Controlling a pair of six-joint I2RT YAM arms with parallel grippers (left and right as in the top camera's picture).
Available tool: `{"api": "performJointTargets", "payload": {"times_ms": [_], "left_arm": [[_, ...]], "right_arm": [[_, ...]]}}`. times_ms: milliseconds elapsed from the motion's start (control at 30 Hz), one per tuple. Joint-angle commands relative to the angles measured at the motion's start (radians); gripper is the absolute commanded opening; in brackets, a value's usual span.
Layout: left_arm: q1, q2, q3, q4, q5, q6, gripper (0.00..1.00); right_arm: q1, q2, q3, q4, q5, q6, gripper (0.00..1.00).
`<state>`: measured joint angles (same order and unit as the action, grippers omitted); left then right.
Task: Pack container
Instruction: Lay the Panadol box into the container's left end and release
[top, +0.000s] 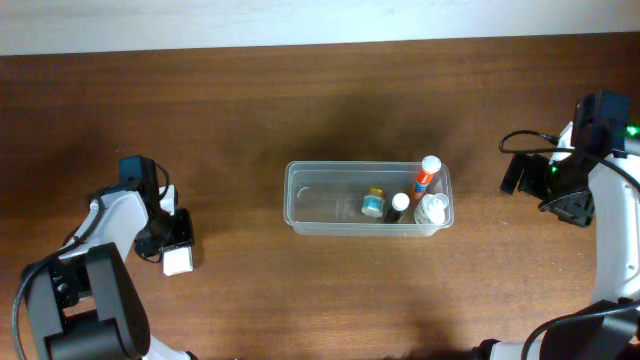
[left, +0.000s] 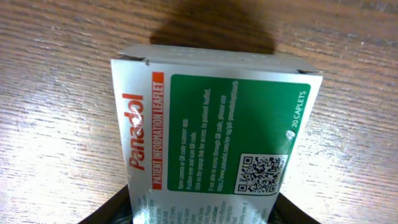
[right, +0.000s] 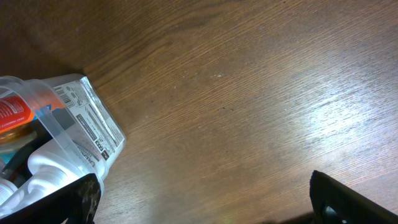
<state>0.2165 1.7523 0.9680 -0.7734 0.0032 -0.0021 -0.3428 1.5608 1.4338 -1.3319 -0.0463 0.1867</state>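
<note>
Your left gripper (left: 202, 216) pinches the carton (left: 211, 124) by one end; swing fast and it may twist loose short of the container (top: 300, 216). Your right gripper (right: 205, 205): spread, empty.

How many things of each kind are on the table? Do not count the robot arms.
Clear container: 1
Small bottles inside it: 4 (orange-labelled bottle, teal bottle, dark bottle, white bottle)
White-and-green carton: 1
Total: 6
</note>
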Motion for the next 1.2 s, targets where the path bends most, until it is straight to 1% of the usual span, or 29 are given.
{"api": "performJointTargets", "payload": {"times_ms": [0, 33, 100, 200, 333, 433, 500, 533, 567, 700, 867, 933, 1033, 1167], "left_arm": [[0.002, 0.013, 0.006, -0.006, 0.001, 0.006, 0.47], [0.002, 0.013, 0.011, -0.013, 0.002, 0.005, 0.44], [0.0, 0.01, 0.04, -0.037, 0.006, -0.012, 0.43], [-0.021, -0.012, 0.099, -0.08, 0.021, -0.013, 0.36], [-0.097, -0.08, 0.224, -0.129, 0.035, -0.012, 0.36], [-0.173, -0.143, 0.324, -0.131, 0.035, -0.003, 0.35], [-0.238, -0.18, 0.386, -0.121, 0.035, 0.028, 0.36], [-0.308, -0.203, 0.436, -0.103, 0.035, 0.082, 0.36], [-0.353, -0.211, 0.457, -0.087, 0.035, 0.111, 0.36], [-0.529, -0.215, 0.476, -0.014, 0.035, 0.223, 0.36], [-0.714, -0.163, 0.476, 0.056, 0.035, 0.304, 0.37], [-0.766, -0.122, 0.476, 0.08, 0.035, 0.312, 0.37], [-0.824, -0.047, 0.476, 0.089, 0.035, 0.338, 0.37], [-0.858, 0.059, 0.476, 0.089, 0.035, 0.359, 0.37]], "right_arm": [[-0.005, 0.004, 0.0, 0.0, -0.006, 0.002, 1.0], [-0.005, 0.004, 0.0, -0.001, -0.006, 0.002, 1.0], [-0.005, 0.004, 0.0, -0.003, -0.006, 0.002, 1.0], [-0.005, 0.004, 0.0, -0.005, -0.006, 0.002, 1.0], [-0.005, 0.004, 0.0, -0.005, -0.006, 0.002, 1.0], [-0.005, 0.004, 0.0, -0.004, -0.006, 0.002, 1.0], [-0.005, 0.004, 0.0, -0.004, -0.006, 0.002, 1.0], [-0.005, 0.004, 0.0, -0.004, -0.006, 0.002, 1.0], [-0.005, 0.004, 0.0, -0.004, -0.006, 0.002, 1.0], [-0.005, 0.004, 0.0, -0.004, -0.006, 0.002, 0.99], [-0.005, 0.004, 0.0, -0.004, -0.006, 0.002, 1.0], [-0.005, 0.004, 0.0, -0.004, -0.006, 0.002, 1.0], [-0.005, 0.004, 0.0, -0.004, -0.006, 0.002, 1.0], [-0.005, 0.004, 0.0, -0.004, -0.006, 0.002, 1.0]]}}
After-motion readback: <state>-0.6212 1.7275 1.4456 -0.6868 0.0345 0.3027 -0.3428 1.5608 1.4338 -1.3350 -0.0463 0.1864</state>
